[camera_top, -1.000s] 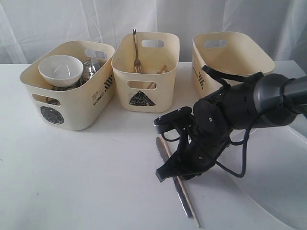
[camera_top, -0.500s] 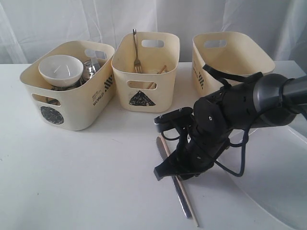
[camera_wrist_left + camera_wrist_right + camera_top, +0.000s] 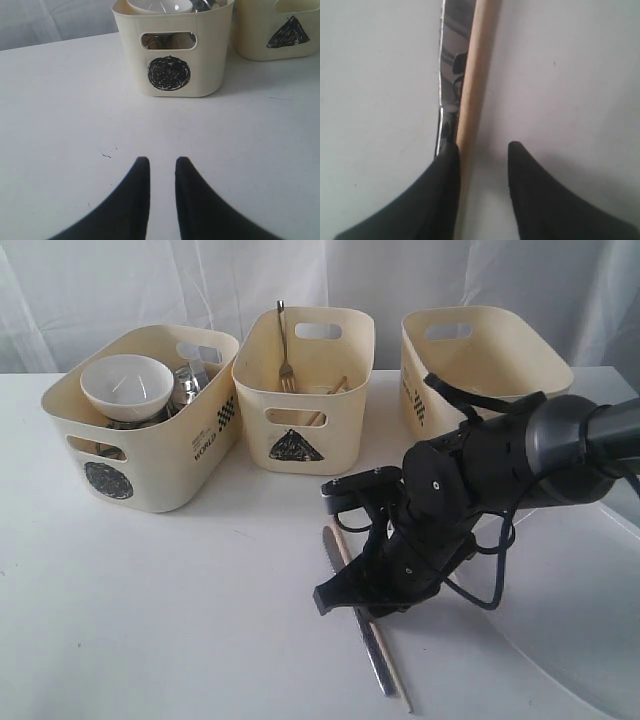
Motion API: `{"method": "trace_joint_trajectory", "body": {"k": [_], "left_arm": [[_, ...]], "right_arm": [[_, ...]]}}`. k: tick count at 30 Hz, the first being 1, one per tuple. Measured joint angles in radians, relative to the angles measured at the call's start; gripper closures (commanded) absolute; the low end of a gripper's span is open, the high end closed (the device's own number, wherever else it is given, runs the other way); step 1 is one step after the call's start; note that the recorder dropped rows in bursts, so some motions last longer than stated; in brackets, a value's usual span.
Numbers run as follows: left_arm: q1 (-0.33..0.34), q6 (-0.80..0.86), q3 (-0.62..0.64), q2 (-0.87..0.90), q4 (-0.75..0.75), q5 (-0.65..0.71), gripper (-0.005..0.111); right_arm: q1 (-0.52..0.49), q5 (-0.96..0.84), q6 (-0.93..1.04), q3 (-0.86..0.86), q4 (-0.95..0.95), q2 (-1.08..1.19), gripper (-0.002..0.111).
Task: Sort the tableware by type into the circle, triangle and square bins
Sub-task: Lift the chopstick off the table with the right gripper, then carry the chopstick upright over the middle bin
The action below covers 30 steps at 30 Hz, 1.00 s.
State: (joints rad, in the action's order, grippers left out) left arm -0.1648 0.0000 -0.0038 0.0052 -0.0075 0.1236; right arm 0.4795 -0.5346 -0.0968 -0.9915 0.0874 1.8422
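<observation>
We count three cream plastic bins (image 3: 255,390); outside them, one serrated steel knife (image 3: 451,50) and one smooth wooden chopstick (image 3: 476,60) (touching lengthwise). The right gripper (image 3: 483,145) jaws stand parted around the chopstick; the left gripper (image 3: 162,160) is slightly parted, empty.

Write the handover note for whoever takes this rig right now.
Left gripper: open, empty, over bare table, facing the circle bin.
Right gripper: open, low over the knife and chopstick lying side by side on the table; nothing gripped.
Done: white bowl and steel pieces in circle bin; fork in triangle bin.
To do: knife, chopstick; third bin's inside unseen.
</observation>
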Motion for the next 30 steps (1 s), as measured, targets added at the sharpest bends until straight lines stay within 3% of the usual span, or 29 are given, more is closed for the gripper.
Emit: {"method": "trace_joint_trajectory", "body": {"k": [21, 28, 30], "left_arm": [[0.000, 0.000, 0.000, 0.000, 0.000, 0.000, 0.081], [0.000, 0.000, 0.000, 0.000, 0.000, 0.000, 0.081], [0.000, 0.000, 0.000, 0.000, 0.000, 0.000, 0.081]], "right_arm": [[0.002, -0.033, 0.036, -0.012, -0.009, 0.037, 0.078], [0.003, -0.038, 0.037, -0.014, -0.037, 0.042, 0.108], [0.003, -0.038, 0.037, -0.014, -0.042, 0.042, 0.108]]}}
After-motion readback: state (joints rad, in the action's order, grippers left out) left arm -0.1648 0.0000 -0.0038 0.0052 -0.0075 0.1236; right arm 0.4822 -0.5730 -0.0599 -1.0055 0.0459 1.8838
